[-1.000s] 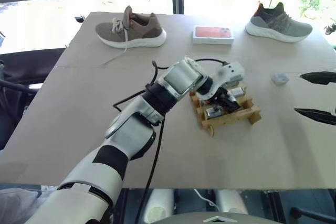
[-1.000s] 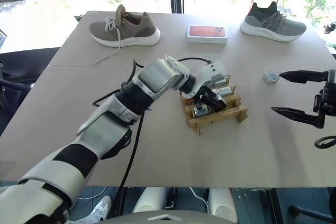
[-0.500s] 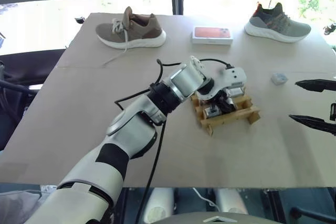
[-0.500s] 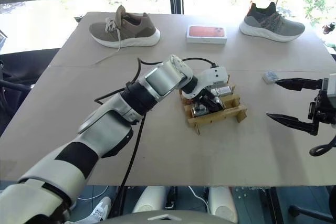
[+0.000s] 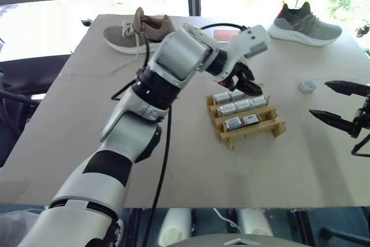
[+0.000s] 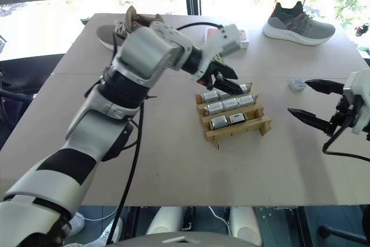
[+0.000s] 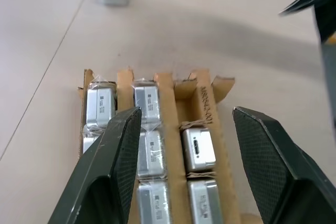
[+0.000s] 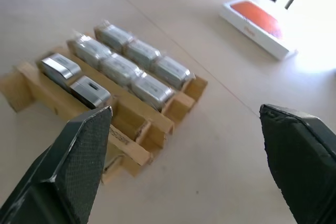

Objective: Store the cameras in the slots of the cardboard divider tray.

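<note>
Tan cardboard everywhere here — the table is covered in it, and the cardboard divider tray sits roughly mid-table, turned a bit askew. The tray's three rows hold wrapped silver-grey cameras: three in the far row, three in the middle row, and two in the near row, with the rest of that near row looking bare in the right wrist view. One more loose camera lies on the table well off to the right of the tray, near the right gripper. The left gripper hangs above the far edge of the tray, angled down toward it, and its fingers are spread apart with nothing between them — you can look straight through the gap onto the tray rows in the left wrist view. The right gripper hovers over the table at the right edge, pointing in toward the tray, jaws wide apart and empty, the loose camera just beyond its far finger. At the back of the table there's a brown shoe on the left, a grey shoe on the right, and a white box with a red-orange top between them, partly hidden behind the left arm in the head views.
</note>
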### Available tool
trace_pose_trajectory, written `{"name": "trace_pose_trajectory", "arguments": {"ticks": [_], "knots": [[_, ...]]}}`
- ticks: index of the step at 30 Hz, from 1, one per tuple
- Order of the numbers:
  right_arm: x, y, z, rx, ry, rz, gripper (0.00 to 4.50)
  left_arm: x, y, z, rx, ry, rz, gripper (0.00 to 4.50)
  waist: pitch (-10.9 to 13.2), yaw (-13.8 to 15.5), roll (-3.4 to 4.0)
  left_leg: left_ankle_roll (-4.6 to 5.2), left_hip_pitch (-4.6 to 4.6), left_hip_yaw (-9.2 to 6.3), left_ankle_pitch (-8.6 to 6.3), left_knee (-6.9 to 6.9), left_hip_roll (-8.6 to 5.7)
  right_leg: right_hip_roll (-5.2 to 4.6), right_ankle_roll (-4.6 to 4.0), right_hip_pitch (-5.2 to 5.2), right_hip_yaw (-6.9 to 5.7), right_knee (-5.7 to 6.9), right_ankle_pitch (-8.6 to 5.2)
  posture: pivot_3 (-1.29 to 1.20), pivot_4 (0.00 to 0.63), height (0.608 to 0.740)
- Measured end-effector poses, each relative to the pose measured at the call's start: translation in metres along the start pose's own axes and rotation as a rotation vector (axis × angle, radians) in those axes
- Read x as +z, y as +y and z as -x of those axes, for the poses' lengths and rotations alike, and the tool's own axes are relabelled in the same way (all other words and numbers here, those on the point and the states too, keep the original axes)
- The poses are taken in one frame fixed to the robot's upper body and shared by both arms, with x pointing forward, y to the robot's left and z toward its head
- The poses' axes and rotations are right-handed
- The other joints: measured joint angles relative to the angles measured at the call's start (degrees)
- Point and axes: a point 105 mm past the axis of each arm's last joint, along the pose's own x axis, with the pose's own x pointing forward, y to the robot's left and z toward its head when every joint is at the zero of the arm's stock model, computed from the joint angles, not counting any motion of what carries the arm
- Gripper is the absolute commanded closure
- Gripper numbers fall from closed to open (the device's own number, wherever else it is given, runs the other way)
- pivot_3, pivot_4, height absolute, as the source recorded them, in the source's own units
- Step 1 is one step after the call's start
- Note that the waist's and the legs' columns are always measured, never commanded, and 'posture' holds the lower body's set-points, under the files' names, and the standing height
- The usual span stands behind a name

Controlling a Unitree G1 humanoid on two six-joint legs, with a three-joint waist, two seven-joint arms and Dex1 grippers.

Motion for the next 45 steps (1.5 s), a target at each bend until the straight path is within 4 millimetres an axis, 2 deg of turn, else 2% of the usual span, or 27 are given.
{"name": "trace_pose_trajectory", "arguments": {"ticks": [2,4,5,6,7,8,10,14,18,22,27,30,33,34,45], "knots": [[-0.010,-0.017,-0.016,-0.119,0.101,0.021,0.00,0.004,-0.004,0.010,-0.018,-0.226,0.031,1.67,0.0,-0.1,0.00,-0.02,0.02,0.14,0.01,0.08,0.01,-0.07,0.00,-0.02,0.08,0.00,0.01,0.00,0.150,0.740],[-0.012,-0.026,-0.023,-0.160,0.119,0.011,0.00,0.001,-0.004,0.018,0.012,-0.303,0.004,1.67,0.0,-0.3,0.03,-0.02,0.07,0.21,0.01,0.08,0.01,-0.07,0.00,-0.01,0.14,0.02,0.01,0.00,0.150,0.740],[-0.012,-0.036,-0.030,-0.217,0.117,-0.008,0.00,-0.007,-0.003,0.026,0.047,-0.357,-0.024,1.67,0.0,-0.6,0.05,-0.04,0.16,0.38,0.01,0.05,0.05,-0.08,-0.01,0.00,0.34,0.06,0.02,0.00,0.150,0.740],[-0.018,-0.048,-0.039,-0.284,0.132,-0.042,0.00,-0.023,-0.002,0.034,0.087,-0.398,-0.043,1.67,0.0,-0.9,0.06,-0.06,0.21,0.39,0.02,0.00,0.06,-0.07,-0.02,0.01,0.38,0.06,0.02,0.00,0.150,0.740],[-0.025,-0.057,-0.045,-0.340,0.151,-0.077,0.00,-0.038,-0.002,0.039,0.098,-0.416,-0.036,1.17,0.0,-1.3,0.06,-0.13,0.22,0.40,0.07,-0.03,0.11,-0.04,-0.03,-0.01,0.38,0.09,0.03,0.00,0.150,0.740],[-0.034,-0.065,-0.050,-0.389,0.182,-0.118,0.00,-0.057,-0.002,0.045,0.096,-0.427,-0.008,0.89,0.0,-1.3,0.06,-0.21,0.17,0.38,0.11,-0.04,0.13,-0.02,-0.05,-0.09,0.34,0.12,0.04,0.00,0.150,0.740],[-0.051,-0.073,-0.060,-0.442,0.229,-0.189,0.00,-0.076,-0.002,0.056,0.110,-0.453,0.031,0.05,0.0,-1.1,0.04,-0.27,0.06,0.32,0.15,-0.03,0.15,0.01,-0.07,-0.16,0.24,0.12,0.05,0.00,0.150,0.740],[-0.069,-0.091,-0.080,-0.514,0.278,-0.283,0.00,-0.090,-0.006,0.079,0.170,-0.498,-0.010,0.05,0.0,-0.8,0.06,-0.25,0.05,0.38,0.14,-0.06,0.02,-0.07,-0.06,-0.13,0.27,0.05,0.05,0.00,0.150,0.740],[-0.079,-0.109,-0.085,-0.581,0.301,-0.332,0.00,-0.110,-0.012,0.082,0.206,-0.477,-0.010,0.05,0.0,-0.8,0.06,-0.16,-0.01,0.39,0.09,-0.13,-0.01,-0.10,-0.05,-0.13,0.26,-0.07,0.05,0.00,0.150,0.740],[-0.095,-0.112,-0.091,-0.618,0.352,-0.387,0.00,-0.114,-0.018,0.083,0.254,-0.497,0.010,0.05,0.0,-1.0,0.05,-0.16,-0.01,0.37,0.08,-0.17,0.02,-0.12,-0.05,-0.14,0.26,-0.05,0.06,0.00,0.150,0.740],[-0.112,-0.105,-0.093,-0.610,0.394,-0.442,0.00,-0.114,-0.026,0.088,0.276,-0.520,0.008,0.05,0.0,-1.5,0.06,-0.17,0.07,0.42,0.09,-0.17,0.05,-0.10,-0.06,-0.13,0.31,0.02,0.06,0.00,0.150,0.740],[-0.114,-0.102,-0.098,-0.595,0.391,-0.454,0.82,-0.115,-0.029,0.090,0.282,-0.517,0.009,0.00,0.0,-1.6,0.06,-0.17,0.11,0.45,0.09,-0.15,0.06,-0.07,-0.06,-0.12,0.36,0.06,0.06,0.00,0.150,0.740],[-0.114,-0.099,-0.104,-0.582,0.378,-0.459,2.31,-0.114,-0.029,0.092,0.294,-0.520,0.009,0.00,0.0,-1.6,0.06,-0.17,0.12,0.46,0.09,-0.15,0.08,-0.04,-0.06,-0.12,0.38,0.06,0.07,0.00,0.150,0.740],[-0.112,-0.099,-0.105,-0.582,0.371,-0.457,2.67,-0.114,-0.030,0.093,0.294,-0.519,0.008,0.00,0.0,-1.6,0.06,-0.17,0.11,0.46,0.09,-0.15,0.09,-0.04,-0.06,-0.12,0.38,0.06,0.07,0.00,0.150,0.740],[-0.111,-0.098,-0.103,-0.536,0.347,-0.372,2.69,-0.110,-0.028,0.096,0.317,-0.521,0.014,0.00,0.0,-1.5,0.06,-0.17,0.09,0.44,0.09,-0.17,0.09,-0.06,-0.06,-0.13,0.35,0.03,0.07,0.00,0.150,0.740]]}}
